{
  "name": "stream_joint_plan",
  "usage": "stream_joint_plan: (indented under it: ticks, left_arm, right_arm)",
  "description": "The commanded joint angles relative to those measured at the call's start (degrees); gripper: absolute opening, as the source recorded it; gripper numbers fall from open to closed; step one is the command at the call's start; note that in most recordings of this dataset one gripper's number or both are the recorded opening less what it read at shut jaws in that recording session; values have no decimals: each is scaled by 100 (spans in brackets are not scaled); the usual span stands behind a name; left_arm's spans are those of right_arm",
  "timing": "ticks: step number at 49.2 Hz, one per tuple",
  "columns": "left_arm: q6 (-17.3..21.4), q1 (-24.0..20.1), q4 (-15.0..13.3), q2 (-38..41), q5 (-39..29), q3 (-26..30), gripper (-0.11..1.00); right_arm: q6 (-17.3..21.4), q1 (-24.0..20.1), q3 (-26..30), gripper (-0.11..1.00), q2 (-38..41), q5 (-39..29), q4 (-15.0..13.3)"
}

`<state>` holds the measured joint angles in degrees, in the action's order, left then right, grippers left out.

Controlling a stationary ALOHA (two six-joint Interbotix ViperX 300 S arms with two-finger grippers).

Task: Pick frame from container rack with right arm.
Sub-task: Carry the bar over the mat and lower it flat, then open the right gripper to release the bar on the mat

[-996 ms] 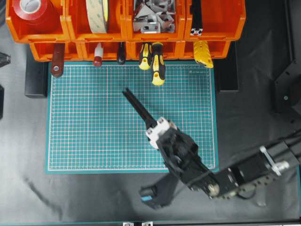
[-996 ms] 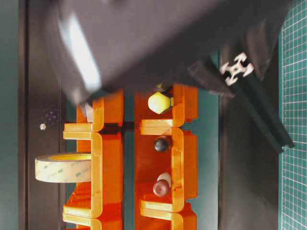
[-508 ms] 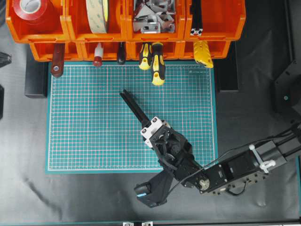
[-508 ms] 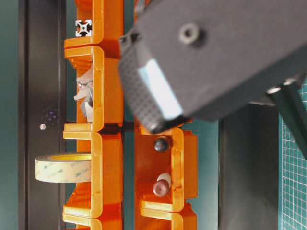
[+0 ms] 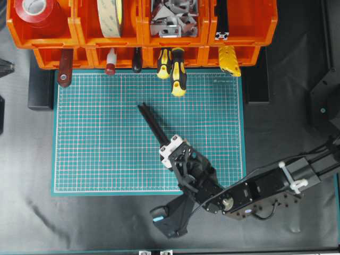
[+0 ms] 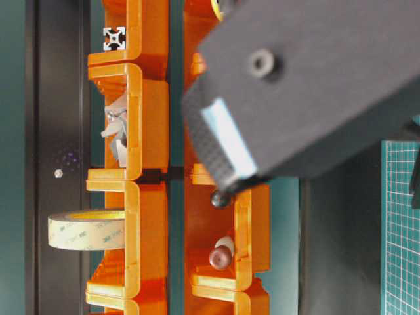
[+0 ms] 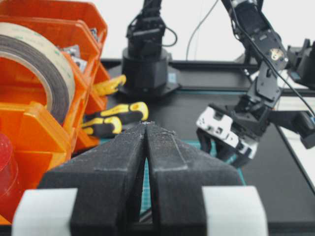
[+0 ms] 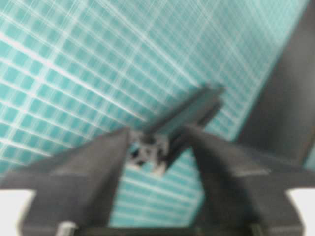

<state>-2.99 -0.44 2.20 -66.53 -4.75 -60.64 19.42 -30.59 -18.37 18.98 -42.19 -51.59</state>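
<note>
My right gripper point(image 5: 165, 139) is shut on one end of the frame point(image 5: 150, 119), a slim black bar that points up-left over the middle of the green mat point(image 5: 95, 138). In the right wrist view the fingers point(image 8: 98, 157) clamp the bar's slotted end face, and the frame point(image 8: 193, 110) runs away over the mat. The orange container rack point(image 5: 141, 40) stands along the mat's far edge. A second black bar point(image 5: 222, 24) lies in its top right bin; its end face also shows in the table-level view point(image 6: 113, 38). My left gripper point(image 7: 146, 126) is shut and empty.
Yellow-and-black screwdrivers point(image 5: 178, 71) stick out of the lower bins onto the mat. The top bins hold a red tape roll point(image 5: 37, 10), a beige tape roll point(image 5: 110, 16) and metal brackets point(image 5: 172, 21). Black cloth surrounds the mat.
My right gripper has drawn back slightly toward the front of the mat with the frame in it. The arm has swung lower and now blocks less of the table-level view.
</note>
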Motion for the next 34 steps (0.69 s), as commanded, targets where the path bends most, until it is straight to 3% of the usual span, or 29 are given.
stream_joint_plan:
  ticks: [1, 9, 20, 34]
  left_arm:
    - [18, -18, 18, 35, 26, 79, 0]
    - [18, -9, 18, -9, 18, 88, 0]
    - [9, -9, 18, -88, -62, 114, 0]
    - [-18, -9, 18, -97, -237, 114, 0]
  right_arm:
    - [18, -9, 62, 64, -70, 185, 114]
    - [35, -9, 70, 82, -53, 229, 193]
    - [202, -9, 149, 83, -202, 97, 879]
    - [1960, 26, -62, 83, -1345, -308, 826]
